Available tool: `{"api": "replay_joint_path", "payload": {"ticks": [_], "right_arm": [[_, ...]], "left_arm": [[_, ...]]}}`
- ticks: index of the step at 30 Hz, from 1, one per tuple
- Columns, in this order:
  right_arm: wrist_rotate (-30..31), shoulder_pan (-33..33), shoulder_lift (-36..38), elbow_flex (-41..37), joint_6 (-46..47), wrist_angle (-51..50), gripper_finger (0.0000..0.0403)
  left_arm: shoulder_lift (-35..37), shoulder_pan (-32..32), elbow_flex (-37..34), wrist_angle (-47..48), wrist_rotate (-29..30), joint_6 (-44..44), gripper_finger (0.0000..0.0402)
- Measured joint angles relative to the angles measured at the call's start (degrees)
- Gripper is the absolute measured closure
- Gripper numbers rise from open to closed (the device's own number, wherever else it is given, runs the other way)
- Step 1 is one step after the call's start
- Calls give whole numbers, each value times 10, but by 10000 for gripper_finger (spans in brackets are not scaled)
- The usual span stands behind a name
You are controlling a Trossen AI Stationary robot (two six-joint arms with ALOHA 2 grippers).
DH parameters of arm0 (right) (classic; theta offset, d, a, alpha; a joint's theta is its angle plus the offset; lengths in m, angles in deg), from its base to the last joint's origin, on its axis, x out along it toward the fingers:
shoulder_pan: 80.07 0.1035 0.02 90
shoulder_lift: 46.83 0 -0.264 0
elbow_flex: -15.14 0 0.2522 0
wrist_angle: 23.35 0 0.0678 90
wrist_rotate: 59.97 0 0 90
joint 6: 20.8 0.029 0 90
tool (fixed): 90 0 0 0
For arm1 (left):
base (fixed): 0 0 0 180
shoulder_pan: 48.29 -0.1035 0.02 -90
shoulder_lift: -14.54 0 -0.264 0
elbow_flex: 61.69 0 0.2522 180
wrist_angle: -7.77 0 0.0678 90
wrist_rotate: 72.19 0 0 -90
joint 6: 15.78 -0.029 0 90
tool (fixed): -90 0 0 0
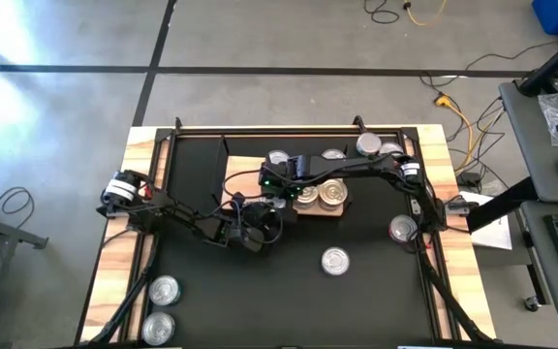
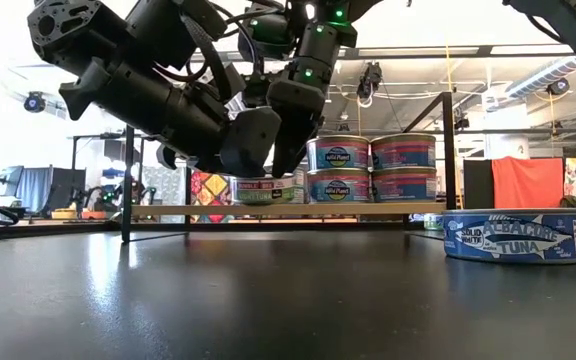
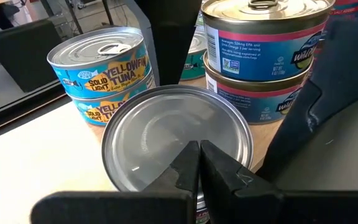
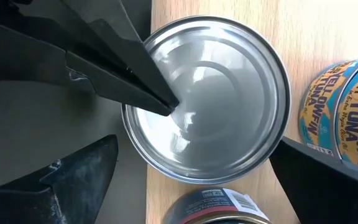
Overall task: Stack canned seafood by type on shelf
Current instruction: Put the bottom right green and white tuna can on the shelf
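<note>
With the closed left gripper [image 3: 199, 163] pressing its lid and the right gripper [image 4: 194, 165] straddling open, the silver can [image 4: 207, 99] may skid off the shelf [image 4: 229, 18] edge.

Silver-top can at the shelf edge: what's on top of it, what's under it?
On the silver-top can rest the left gripper's shut jaws, tips on the lid. The right gripper's jaws straddle it, open. It appears to stand on the shelf; its underside is hidden.
</note>
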Motion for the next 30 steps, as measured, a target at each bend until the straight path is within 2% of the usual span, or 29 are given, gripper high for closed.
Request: {"api": "replay_joint_path", "payload": {"ticks": [10, 22, 30], "right_arm": [[11, 0, 6, 2, 1, -2, 3], [25, 2, 7, 84, -10, -17, 3], [30, 1, 7, 89, 0, -32, 3]], "left_arm": [[13, -1, -2, 5, 11, -12, 402], [25, -4, -2, 3, 15, -31, 402], [27, -3, -2, 0, 17, -31, 402]]}}
